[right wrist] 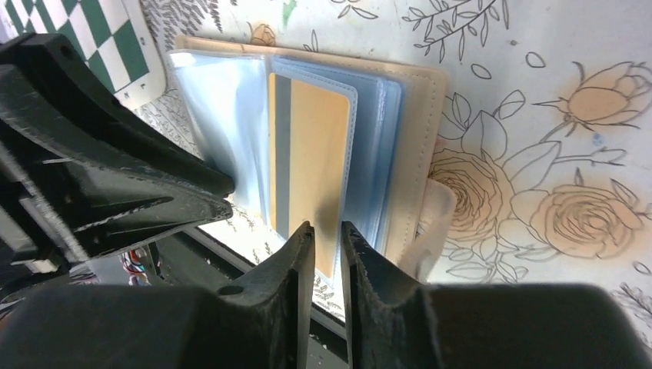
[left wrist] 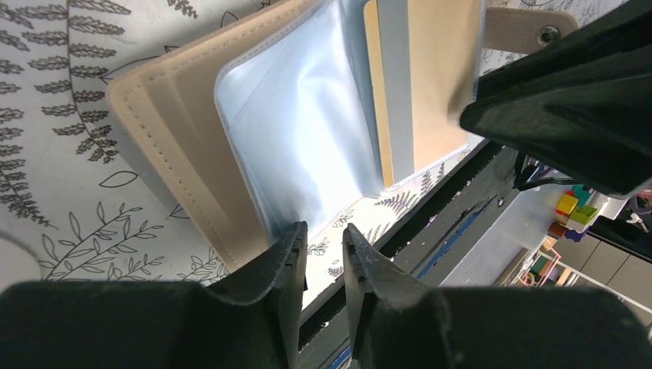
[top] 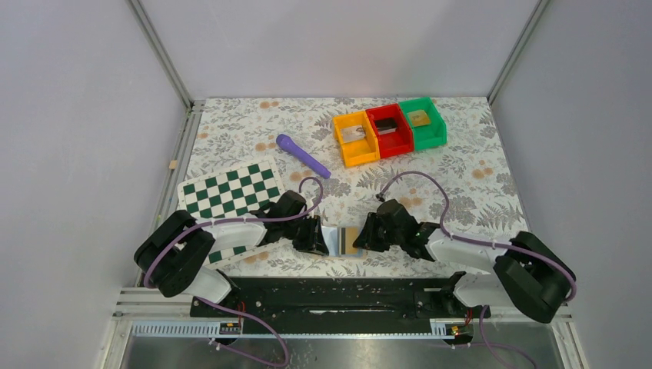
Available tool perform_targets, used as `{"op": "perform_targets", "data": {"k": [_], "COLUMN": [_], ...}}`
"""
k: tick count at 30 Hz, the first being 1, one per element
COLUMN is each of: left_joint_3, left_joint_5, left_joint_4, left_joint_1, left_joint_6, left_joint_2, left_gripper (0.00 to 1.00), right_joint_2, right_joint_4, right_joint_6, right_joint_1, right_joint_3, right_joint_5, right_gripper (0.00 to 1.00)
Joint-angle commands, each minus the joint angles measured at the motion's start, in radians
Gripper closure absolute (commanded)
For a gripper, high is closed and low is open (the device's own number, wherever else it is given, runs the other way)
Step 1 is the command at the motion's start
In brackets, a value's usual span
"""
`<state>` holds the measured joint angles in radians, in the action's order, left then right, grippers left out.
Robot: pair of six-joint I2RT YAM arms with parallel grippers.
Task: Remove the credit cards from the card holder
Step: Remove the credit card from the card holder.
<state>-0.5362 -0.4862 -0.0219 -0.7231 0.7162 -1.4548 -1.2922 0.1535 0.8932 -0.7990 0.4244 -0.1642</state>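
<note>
The tan card holder (top: pixel 350 240) lies open on the flowered cloth near the table's front edge, between both grippers. Its clear blue sleeves (left wrist: pixel 300 131) fan up from the cover (left wrist: pixel 173 154). A gold card with a grey stripe (right wrist: pixel 315 154) sits in one sleeve and also shows in the left wrist view as the card (left wrist: pixel 430 84). My left gripper (top: pixel 317 235) (left wrist: pixel 323 231) stands slightly open at the sleeve's near corner, one fingertip against the plastic and bare cloth in the gap. My right gripper (top: pixel 367 232) (right wrist: pixel 327 228) hovers over the card's near edge, jaws narrowly apart, clamping nothing.
A green-and-white checkered board (top: pixel 231 192) lies left of the arms, partly under the left arm. A purple toy microphone rests mid-table. Orange (top: pixel 356 138), red (top: pixel 389 129) and green (top: pixel 422 121) bins stand at the back. The black base rail (top: pixel 346 292) runs just below the holder.
</note>
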Motion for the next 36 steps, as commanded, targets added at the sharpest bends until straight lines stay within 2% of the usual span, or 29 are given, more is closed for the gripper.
{"op": "perform_targets", "data": {"k": [1,11,15,22,28,36], "left_joint_3": [0.002,-0.086,-0.115,-0.135,-0.135,-0.073], "left_joint_5": [0.032,0.013,0.005,0.012,0.071,0.070], "left_joint_4": [-0.019,-0.091,-0.069,0.016,0.097,0.222], "left_joint_1": [-0.007,-0.008,-0.010,-0.013,-0.012,-0.012], "left_joint_6": [-0.009,0.044,0.074,0.081,0.059,0.074], "left_joint_2": [0.017,0.154,0.181,0.068,-0.008,-0.074], "left_gripper": [0.75,0.70,0.69,0.69,0.64,0.60], "right_joint_2": [0.115,0.153,0.176,0.058,-0.028,-0.069], "right_joint_4": [-0.088,-0.200,-0.118,-0.020,-0.015,0.039], "right_joint_6": [-0.036,-0.038,-0.021,-0.021,-0.043,-0.013], "right_joint_1": [-0.009,-0.009,-0.009,-0.009,-0.007,-0.008], "right_joint_3": [0.007,0.065,0.055,0.077,0.095,0.012], "right_joint_5": [0.095,0.083,0.068,0.033,0.064,0.077], "right_gripper": [0.76,0.77,0.77,0.76,0.76,0.73]}}
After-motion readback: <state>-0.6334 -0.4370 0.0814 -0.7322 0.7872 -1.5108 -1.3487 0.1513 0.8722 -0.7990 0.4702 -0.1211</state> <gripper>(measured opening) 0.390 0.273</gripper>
